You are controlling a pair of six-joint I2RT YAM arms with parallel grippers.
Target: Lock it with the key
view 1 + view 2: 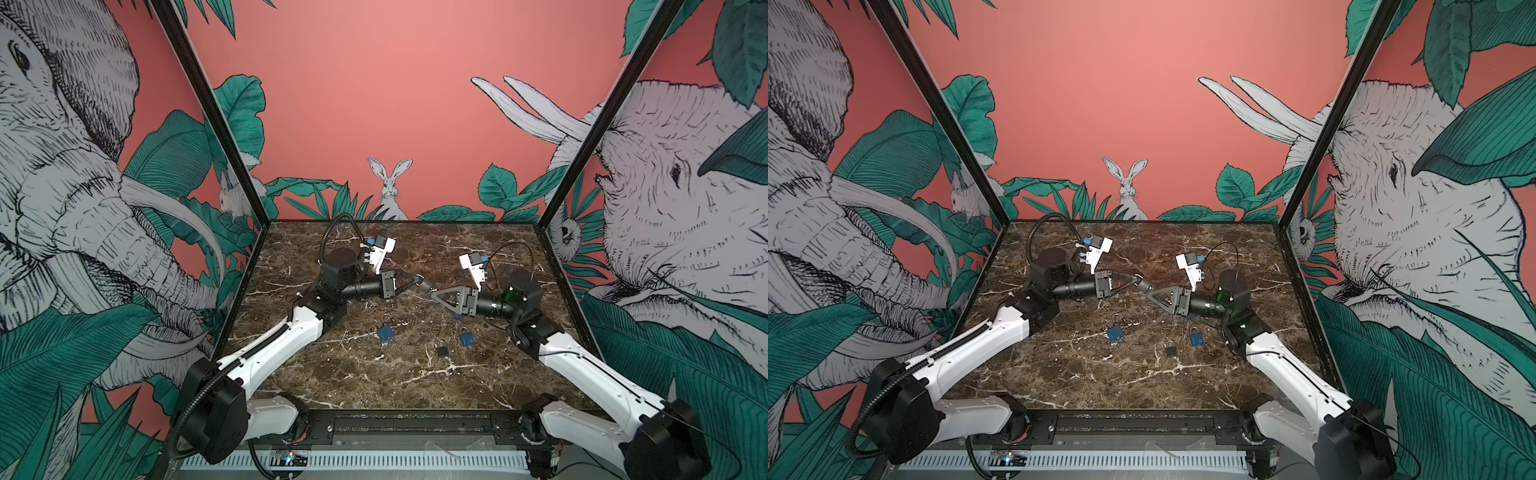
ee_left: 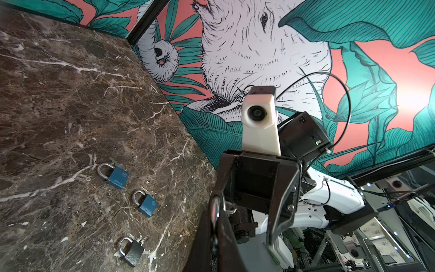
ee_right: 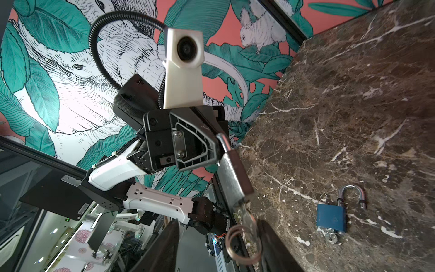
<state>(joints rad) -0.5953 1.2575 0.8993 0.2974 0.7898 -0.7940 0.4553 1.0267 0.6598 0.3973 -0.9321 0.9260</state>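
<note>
Above the brown marble worktop (image 1: 374,382), left hand (image 1: 417,279) clenches the grey metal padlock (image 1: 424,285), right hand (image 1: 433,293) released; a jolt may shake the silver key (image 3: 247,215) out.

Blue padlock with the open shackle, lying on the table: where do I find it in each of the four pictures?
Both top views: the blue padlock lies on the marble table, nearer the camera than the left claw.
Left wrist view: not in it.
Right wrist view: it lies flat beyond the held grey padlock, with a key in its base.
Shared landmark: that grey padlock, gripped by the left claw.
</note>
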